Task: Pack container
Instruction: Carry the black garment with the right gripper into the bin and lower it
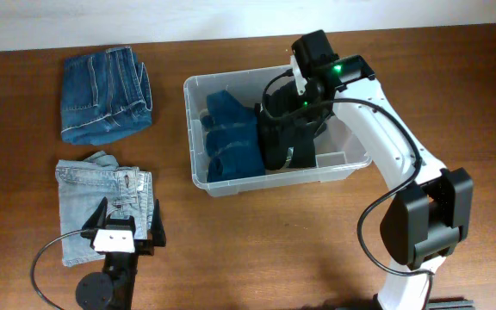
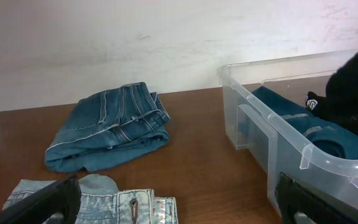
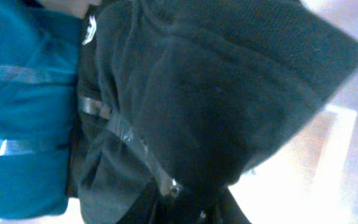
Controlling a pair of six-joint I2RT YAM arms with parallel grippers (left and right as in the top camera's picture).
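Brown wooden table (image 1: 257,250) here, with the large clear plastic rectangular tub (image 1: 191,129) sitting on it toward the back, a bit right of centre. Placing everything off that tub:

Inside it, a bulky black fabric garment (image 1: 282,138) fills the middle. A folded teal-blue garment (image 1: 229,138) lies at the tub's left end, touching the black one.

The folded dark blue denim jeans (image 1: 106,95) are well left of the tub. The folded light washed denim jeans (image 1: 93,202) are off its front-left corner.

The right gripper (image 1: 293,108) is down on the black garment inside the tub; its jaws are nearly closed on the fabric. The left gripper (image 1: 129,211) hangs front-left of the tub over the light denim, jaws spread wide and holding nothing.
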